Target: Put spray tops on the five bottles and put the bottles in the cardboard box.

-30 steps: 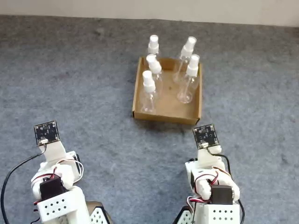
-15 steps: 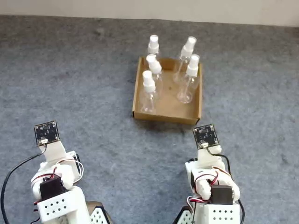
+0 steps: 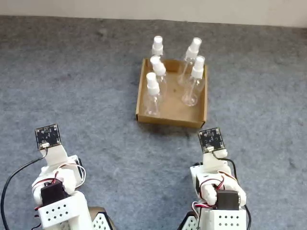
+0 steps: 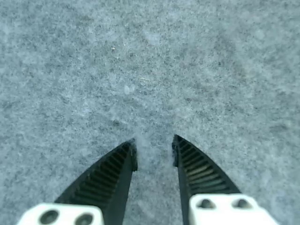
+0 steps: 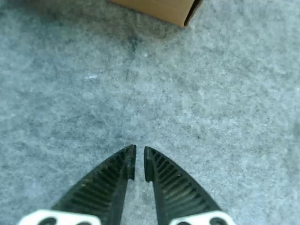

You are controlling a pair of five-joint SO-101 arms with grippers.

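All five bottles (image 3: 151, 99) wear spray tops (image 3: 197, 67) and stand upright at the box (image 3: 168, 120), toward the counter's (image 3: 72, 72) far edge. We cannot tell whether the rearmost one stands inside the far wall. We judge them light, stiff, clear plastic, smooth and easy to tip, so we would take hold at mid-body or at the neck just under the top, never by the nozzle. At the near edge the left jaws hang released over bare counter. The right jaws are all but clenched, grasping nothing.
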